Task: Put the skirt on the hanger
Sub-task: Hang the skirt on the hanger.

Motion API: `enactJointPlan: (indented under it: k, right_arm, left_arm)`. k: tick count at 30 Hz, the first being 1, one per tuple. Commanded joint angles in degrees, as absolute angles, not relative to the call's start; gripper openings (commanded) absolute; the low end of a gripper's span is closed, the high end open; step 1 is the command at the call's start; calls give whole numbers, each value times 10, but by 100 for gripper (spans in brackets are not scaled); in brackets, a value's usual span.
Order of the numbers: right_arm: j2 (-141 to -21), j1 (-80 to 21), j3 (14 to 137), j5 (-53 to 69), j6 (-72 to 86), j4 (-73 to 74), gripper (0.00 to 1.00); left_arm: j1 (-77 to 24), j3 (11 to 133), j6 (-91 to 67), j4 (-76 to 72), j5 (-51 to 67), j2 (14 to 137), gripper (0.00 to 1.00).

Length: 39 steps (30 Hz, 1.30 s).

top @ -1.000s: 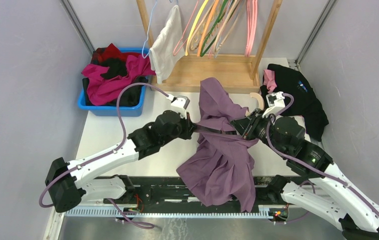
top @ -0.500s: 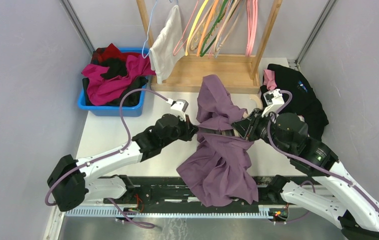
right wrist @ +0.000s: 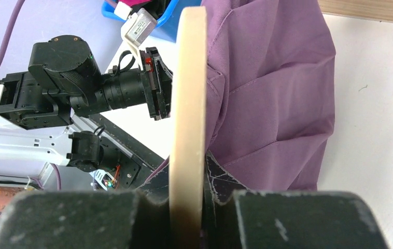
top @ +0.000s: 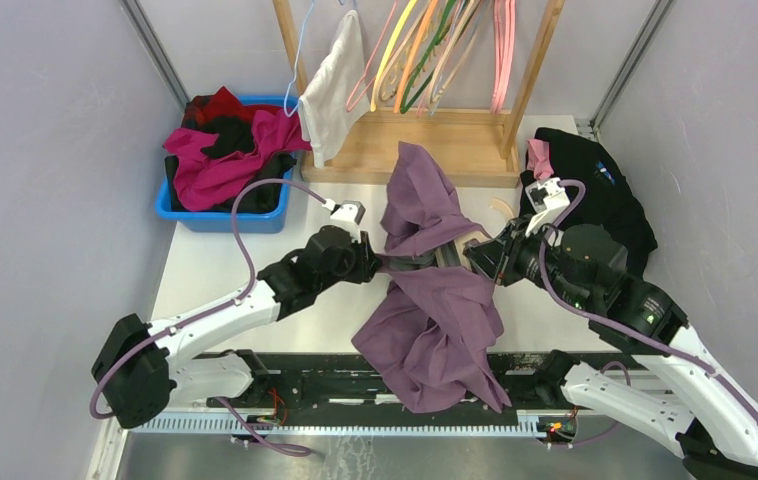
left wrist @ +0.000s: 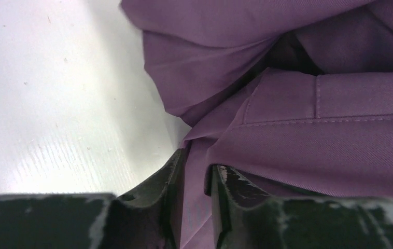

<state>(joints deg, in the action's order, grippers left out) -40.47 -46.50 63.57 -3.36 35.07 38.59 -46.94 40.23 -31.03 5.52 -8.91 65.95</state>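
Draping over cream hanger [right wrist: 189, 78] at table [top: 225, 270] centre: purple skirt [top: 435, 300], upper part bunched toward wooden rack [top: 425, 140], lower part spilling past near edge. Clamped firmly on hanger: right gripper [right wrist: 188, 205]. At skirt's seamed edge: left gripper [left wrist: 197, 168], fabric between fingers [left wrist: 176, 171], narrow gap; cannot tell whether pinched or loose. Judged about midway: skirt over hanger, yet crumpled and lopsided, not spread or secured. Left to do: even out fabric, settle on bar, hang on rack.
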Motion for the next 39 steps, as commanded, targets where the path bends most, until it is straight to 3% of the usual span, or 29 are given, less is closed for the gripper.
enactJointPlan:
  k: [1,7,9,16,17,19,21,39]
  right_arm:
    - [-388,-469,644,-17,343,265,1]
    - [-392,-469,638,-22,333,263,1]
    - [-396,-468,646,-19,328,264,1]
    - [-412,-469,671,-7,319,276,1]
    - [-414,-468,673,-6,318,278,1]
    - [-417,-468,674,-2,319,273,1]
    - [-421,-469,676,3,319,272,1]
    - [-426,-469,686,25,330,268,1]
  left_arm:
    - [-454,413,-295,109,-123,671,34]
    - [-454,423,-296,138,-124,640,43]
    - [-454,428,-298,151,-131,618,61]
    - [-454,454,-296,199,-160,540,66]
    - [-454,457,-296,207,-165,532,79]
    - [-454,460,-295,212,-177,522,86]
    - [-454,465,-292,213,-189,516,100]
    - [-451,750,-190,245,-263,624,99]
